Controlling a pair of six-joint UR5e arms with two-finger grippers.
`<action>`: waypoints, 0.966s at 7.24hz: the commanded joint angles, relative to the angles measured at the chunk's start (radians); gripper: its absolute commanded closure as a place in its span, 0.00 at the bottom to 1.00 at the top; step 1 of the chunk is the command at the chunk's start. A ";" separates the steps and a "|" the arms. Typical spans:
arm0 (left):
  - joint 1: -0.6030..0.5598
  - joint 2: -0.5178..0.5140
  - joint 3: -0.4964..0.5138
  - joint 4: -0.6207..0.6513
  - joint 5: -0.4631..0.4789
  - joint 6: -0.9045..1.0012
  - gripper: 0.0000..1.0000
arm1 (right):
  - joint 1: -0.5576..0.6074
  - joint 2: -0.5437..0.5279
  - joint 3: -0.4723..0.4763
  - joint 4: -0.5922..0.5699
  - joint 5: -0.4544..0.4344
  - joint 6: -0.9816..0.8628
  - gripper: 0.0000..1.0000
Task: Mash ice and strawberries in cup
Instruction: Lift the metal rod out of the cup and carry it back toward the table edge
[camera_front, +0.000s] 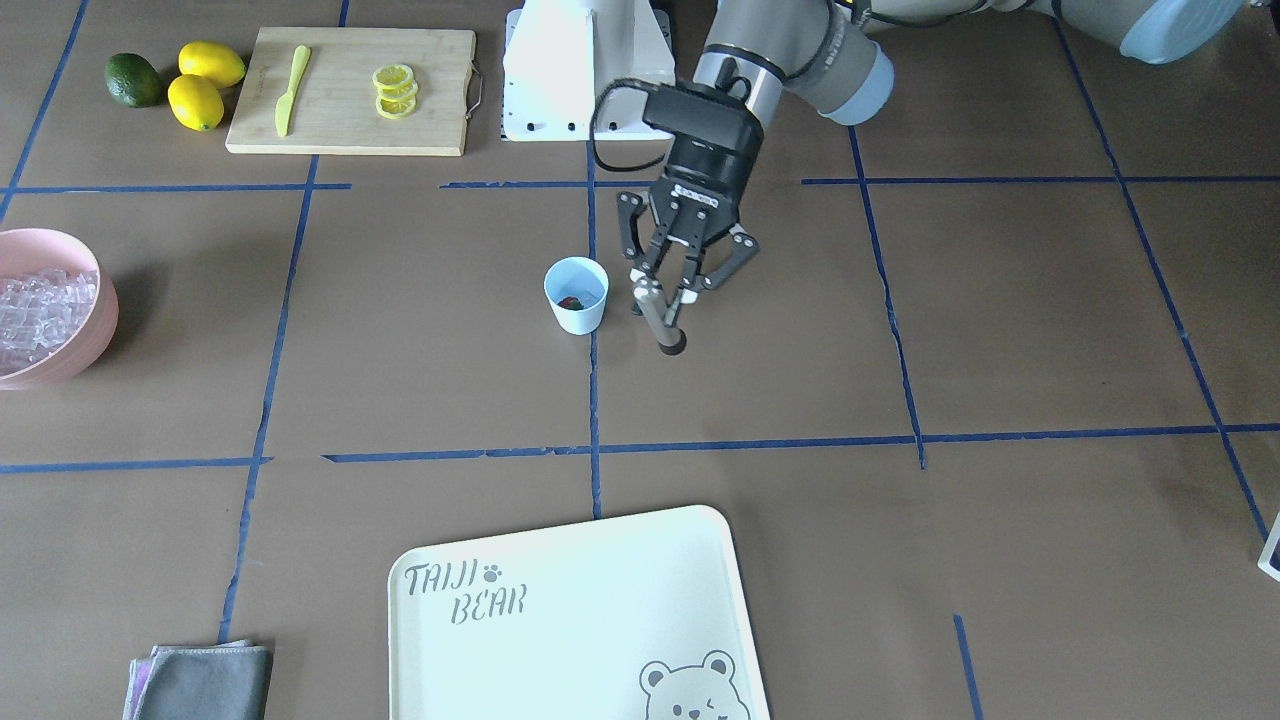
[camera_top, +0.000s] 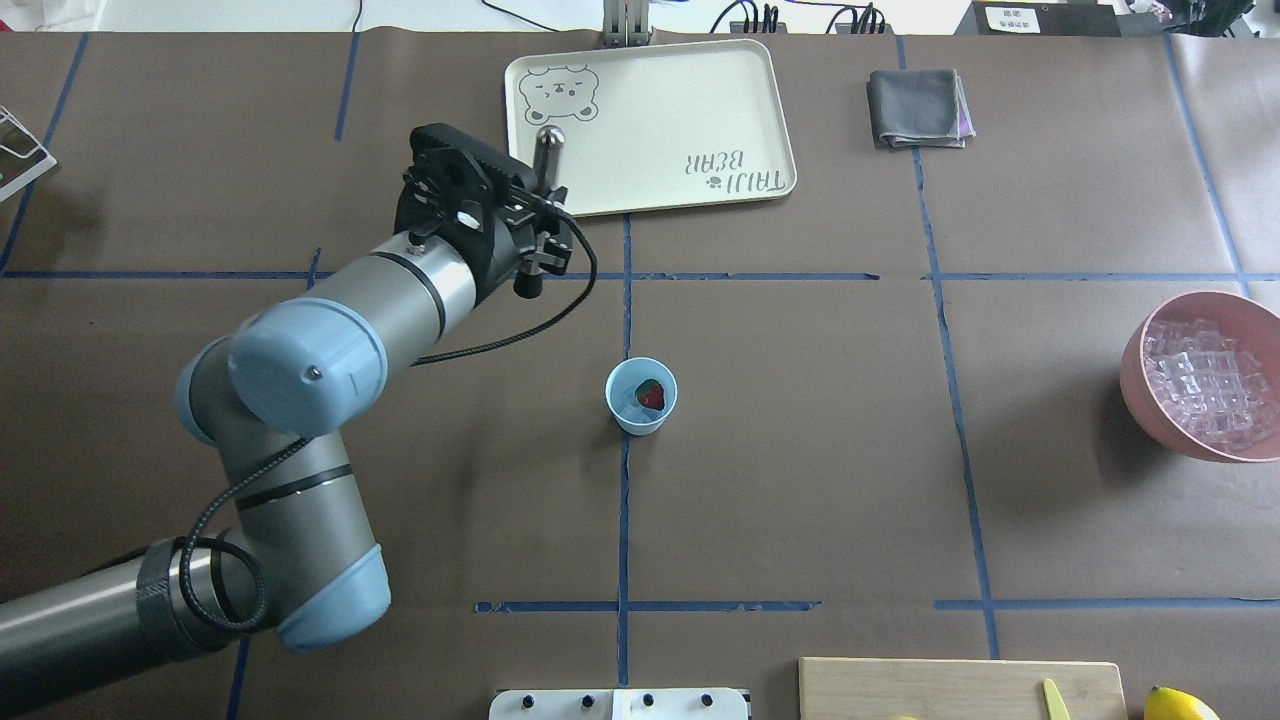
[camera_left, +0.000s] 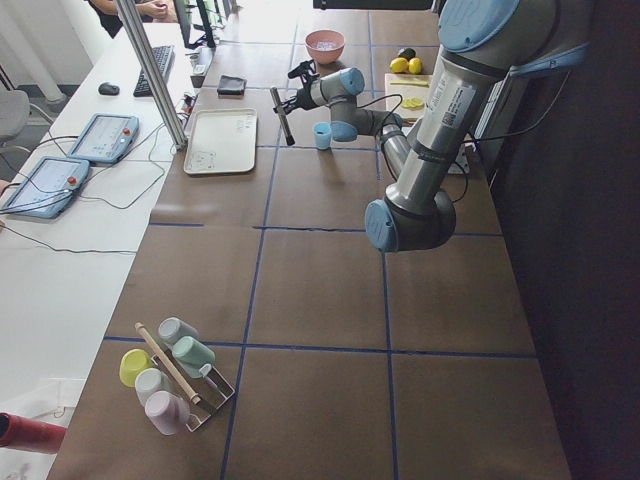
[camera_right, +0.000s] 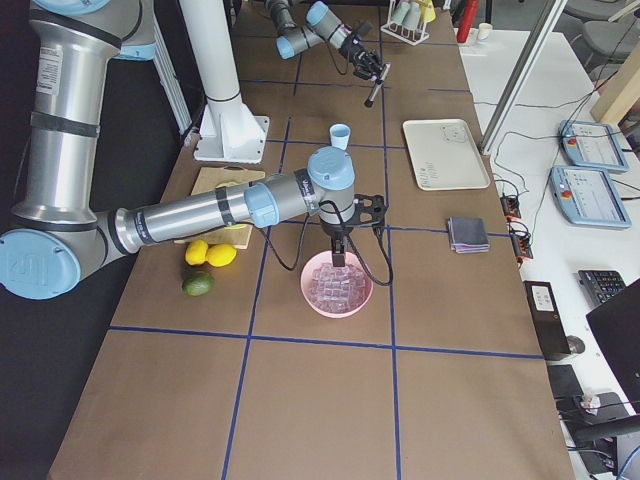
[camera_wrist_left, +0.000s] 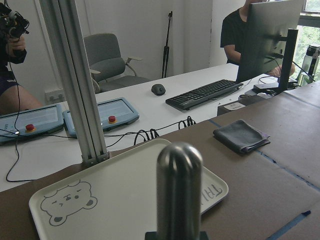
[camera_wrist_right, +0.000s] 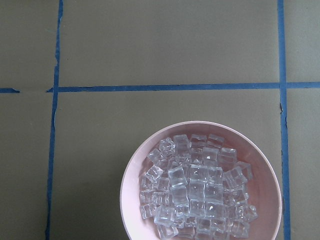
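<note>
The pale blue cup (camera_top: 641, 396) stands mid-table with a red strawberry (camera_top: 651, 394) inside; whether ice lies beside it I cannot tell. My left gripper (camera_front: 660, 295) is shut on a metal pestle (camera_front: 662, 322), which hangs in the air beside the cup (camera_front: 576, 295), on the side toward my left. Its rounded end shows in the left wrist view (camera_wrist_left: 179, 190). The ice (camera_wrist_right: 197, 187) is piled in a pink bowl (camera_wrist_right: 131, 180). My right gripper (camera_right: 340, 250) hovers over that bowl, and it is open.
A cream bear tray (camera_top: 700, 100) lies beyond the cup, with a grey cloth (camera_top: 917, 108) to its right. Near my base are a cutting board (camera_front: 350, 130) with lemon slices (camera_front: 395, 90) and a knife (camera_front: 288, 90), lemons (camera_front: 205, 80) and an avocado (camera_front: 133, 80).
</note>
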 joint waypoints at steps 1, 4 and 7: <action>-0.293 0.072 -0.042 0.315 -0.480 0.012 1.00 | 0.000 0.000 -0.002 0.000 -0.001 0.000 0.00; -0.460 0.232 -0.042 0.518 -0.726 0.012 1.00 | 0.000 0.002 -0.005 0.000 -0.003 0.000 0.00; -0.478 0.424 -0.041 0.667 -0.815 0.124 1.00 | 0.000 0.000 -0.007 0.000 -0.004 0.000 0.00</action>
